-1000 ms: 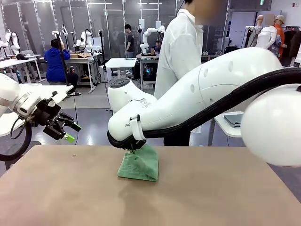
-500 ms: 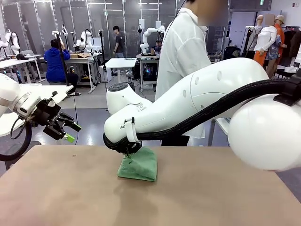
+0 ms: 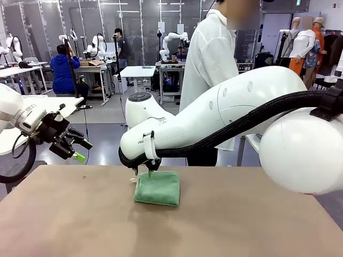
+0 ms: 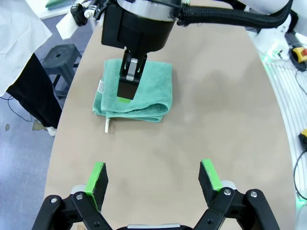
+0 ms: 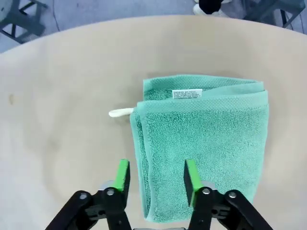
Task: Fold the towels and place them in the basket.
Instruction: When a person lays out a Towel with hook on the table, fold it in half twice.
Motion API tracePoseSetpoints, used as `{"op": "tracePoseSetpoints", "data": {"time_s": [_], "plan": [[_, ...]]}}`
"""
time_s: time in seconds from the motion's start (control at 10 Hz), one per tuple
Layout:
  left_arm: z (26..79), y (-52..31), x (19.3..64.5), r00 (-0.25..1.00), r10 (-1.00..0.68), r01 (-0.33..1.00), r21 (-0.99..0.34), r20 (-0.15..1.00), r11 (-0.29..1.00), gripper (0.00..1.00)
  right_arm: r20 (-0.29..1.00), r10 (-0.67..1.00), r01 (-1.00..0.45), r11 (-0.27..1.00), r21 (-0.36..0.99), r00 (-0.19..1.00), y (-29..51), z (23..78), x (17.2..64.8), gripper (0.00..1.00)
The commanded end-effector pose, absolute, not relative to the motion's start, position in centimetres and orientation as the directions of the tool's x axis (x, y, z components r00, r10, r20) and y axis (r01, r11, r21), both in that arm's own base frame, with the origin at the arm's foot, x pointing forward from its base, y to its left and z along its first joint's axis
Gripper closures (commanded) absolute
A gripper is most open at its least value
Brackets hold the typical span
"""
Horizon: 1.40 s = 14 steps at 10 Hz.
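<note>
The right tool is hovering, spread, just above the folded mint green towel lying flat on the tabletop, seemingly letting the fold settle; the left tool is hanging spread, well aside.

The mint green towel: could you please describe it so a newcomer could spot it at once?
On the tan table, towards its far edge, lies the mint green towel, folded into a thick rectangle. Directly under the right arm's fingers, which are open, it shows a white tag and a small loop.
</note>
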<state>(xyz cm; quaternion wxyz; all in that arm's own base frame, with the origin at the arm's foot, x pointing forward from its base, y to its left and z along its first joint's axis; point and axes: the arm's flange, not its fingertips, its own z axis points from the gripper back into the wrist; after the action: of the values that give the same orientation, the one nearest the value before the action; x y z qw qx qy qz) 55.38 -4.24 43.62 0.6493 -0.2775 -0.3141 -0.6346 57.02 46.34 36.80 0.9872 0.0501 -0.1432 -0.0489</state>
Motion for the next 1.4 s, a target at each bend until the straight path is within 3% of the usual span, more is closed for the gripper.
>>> {"op": "tracePoseSetpoints", "data": {"time_s": [0.0, 0.1, 0.2, 0.5, 0.7, 1.3], "plan": [[43.7, -4.2, 55.4, -0.003, -0.649, 0.998, 0.039, 0.761, 0.041, 0.04, 0.250, -0.120, 0.080, 0.983, 0.162, 0.961, 43.6, 37.7, 55.4, 0.13], [43.7, -4.2, 55.4, -0.003, -0.649, 0.998, 0.039, 0.761, 0.041, 0.04, 0.210, -0.095, 0.057, 0.981, 0.184, 0.973, 41.0, 38.5, 54.8, 0.10], [43.7, -4.2, 55.4, -0.003, -0.649, 0.998, 0.039, 0.761, 0.041, 0.04, 0.179, -0.061, 0.022, 0.976, 0.217, 0.982, 37.6, 39.2, 54.1, 0.00], [43.7, -4.2, 55.4, -0.003, -0.649, 0.998, 0.039, 0.761, 0.041, 0.04, 0.136, 0.052, -0.091, 0.951, 0.295, 0.989, 29.0, 40.2, 52.2, 0.00], [43.7, -4.2, 55.4, -0.003, -0.649, 0.998, 0.039, 0.761, 0.041, 0.04, 0.127, 0.026, -0.072, 0.926, 0.371, 0.992, 26.0, 40.4, 52.3, 0.00], [43.7, -4.2, 55.4, -0.003, -0.649, 0.998, 0.039, 0.761, 0.041, 0.04, 0.117, -0.008, -0.036, 0.927, 0.373, 0.993, 25.3, 40.8, 52.8, 0.00]]}}
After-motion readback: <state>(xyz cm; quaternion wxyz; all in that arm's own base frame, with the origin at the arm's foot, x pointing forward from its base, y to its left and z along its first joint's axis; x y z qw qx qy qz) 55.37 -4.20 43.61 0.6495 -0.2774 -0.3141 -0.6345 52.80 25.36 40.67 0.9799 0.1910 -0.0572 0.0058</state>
